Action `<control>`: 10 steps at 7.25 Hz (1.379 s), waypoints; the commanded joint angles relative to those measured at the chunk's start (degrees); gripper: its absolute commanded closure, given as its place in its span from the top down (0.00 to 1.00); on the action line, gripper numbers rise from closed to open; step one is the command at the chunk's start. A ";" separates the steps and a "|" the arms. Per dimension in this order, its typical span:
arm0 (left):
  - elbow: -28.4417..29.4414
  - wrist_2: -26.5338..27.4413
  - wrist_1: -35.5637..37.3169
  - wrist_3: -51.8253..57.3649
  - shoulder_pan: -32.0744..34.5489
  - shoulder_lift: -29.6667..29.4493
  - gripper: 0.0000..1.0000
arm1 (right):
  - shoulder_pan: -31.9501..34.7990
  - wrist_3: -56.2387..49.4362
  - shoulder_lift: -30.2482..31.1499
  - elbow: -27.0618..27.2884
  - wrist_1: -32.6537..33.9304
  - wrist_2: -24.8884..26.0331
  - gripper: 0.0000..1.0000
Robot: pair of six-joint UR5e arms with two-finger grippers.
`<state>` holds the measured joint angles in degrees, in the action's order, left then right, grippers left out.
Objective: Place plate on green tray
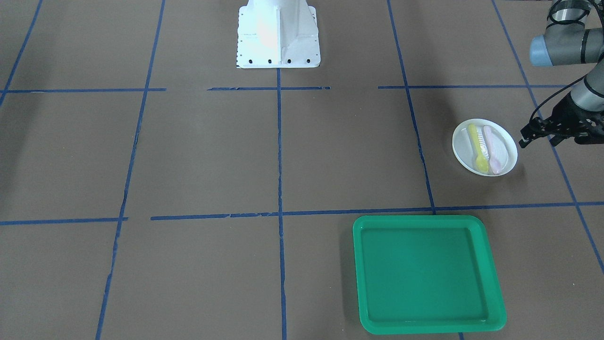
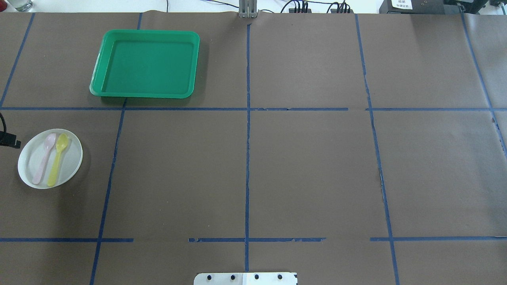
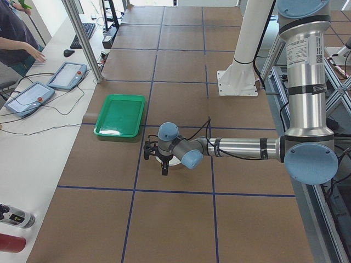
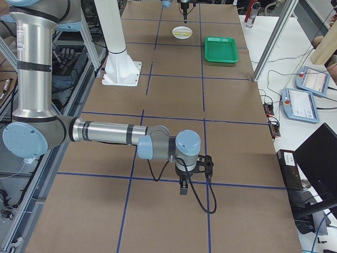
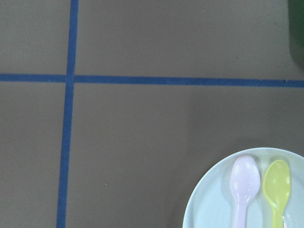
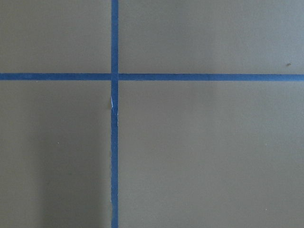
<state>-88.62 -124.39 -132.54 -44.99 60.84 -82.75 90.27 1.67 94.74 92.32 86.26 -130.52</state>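
Observation:
The white plate (image 1: 508,152) lies on the brown table and bears a yellow spoon (image 1: 477,148) and a pale pink spoon (image 1: 491,150). It also shows in the overhead view (image 2: 72,159) and in the left wrist view (image 5: 209,209). My left gripper (image 1: 535,137) hovers low just beside the plate's outer rim, apart from it, and looks open and empty. Only its tip shows in the overhead view (image 2: 12,141). The green tray (image 1: 424,274) is empty and lies beyond the plate (image 2: 146,63). My right gripper (image 4: 182,190) hangs over bare table far away. It is open.
The white robot base (image 1: 278,33) stands at the table's near-robot edge. Blue tape lines cross the brown table. A side bench with two tablets (image 3: 30,98) and a metal post (image 3: 82,41) runs past the tray's far side.

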 commanded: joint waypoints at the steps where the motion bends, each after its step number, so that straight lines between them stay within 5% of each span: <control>1: 3.89 0.82 -5.19 -2.47 -2.74 -0.66 1.00 | 0.00 0.00 0.00 -0.03 0.04 0.09 1.00; 3: 3.55 0.55 -5.54 -2.30 -3.53 -0.92 1.00 | 0.00 0.00 0.00 0.06 -0.04 0.00 1.00; 5: 3.63 0.20 -7.03 -2.56 -4.33 -1.10 0.62 | 0.00 0.00 0.00 0.06 -0.04 0.00 1.00; 7: 3.54 0.11 -6.95 -2.38 -4.33 -1.19 0.55 | 0.00 0.00 0.00 0.06 0.04 0.00 1.00; 10: 3.37 0.03 -7.03 -1.77 -4.15 -0.84 0.11 | 0.00 0.00 0.00 -0.03 0.04 0.00 1.00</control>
<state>-85.14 -124.30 -139.51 -47.09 56.59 -83.75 90.26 1.67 94.75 92.36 86.28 -130.52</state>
